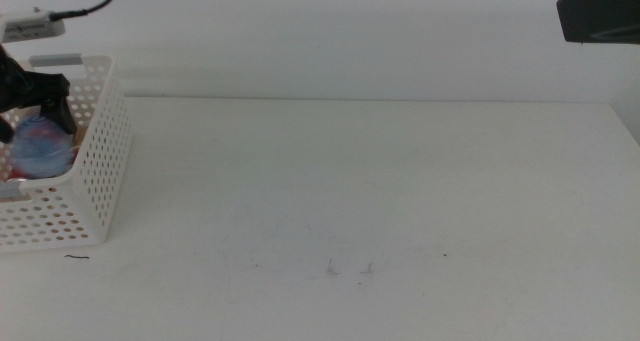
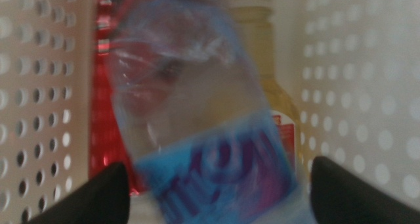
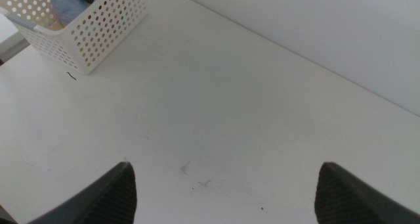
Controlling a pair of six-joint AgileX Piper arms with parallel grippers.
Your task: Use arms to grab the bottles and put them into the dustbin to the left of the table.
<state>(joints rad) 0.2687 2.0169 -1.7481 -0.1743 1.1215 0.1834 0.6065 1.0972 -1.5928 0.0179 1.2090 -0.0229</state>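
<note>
A: So, how far along is it?

B: Nearly done, by the look of it. In the middle view the bench [image 1: 380,201] carries no bottles at all, only a few dark scuffs low centre. The dustbin [image 1: 95,171] sits at the left edge of the frame, w/ the left hand [image 1: 40,96] over it, upper left.

A: And what's in the bin?

B: Left wrist view shows it best. The water bottle [image 2: 203,125] fills the centre of the frame, blurred, blue label low. Behind it are the red cola can [image 2: 108,86] at left and the yellow tea bottle [image 2: 266,66] at upper right, both between the bin's perforated walls.

A: Is the left hand gripping the water bottle?

B: Doesn't look so. Its jaws stand wide, one in each lower corner of the frame, w/ the bottle between them and not visibly touched. Probably just let go, but the blur makes that a guess.

A: Right arm?

B: Waiting. Right hand [image 3: 223,194] hangs above bare bench, jaws wide apart, nothing between them; basket far off, upper left of its frame.

A: What's left, then?

B: Judging from this, only pulling the left arm clear.
</note>
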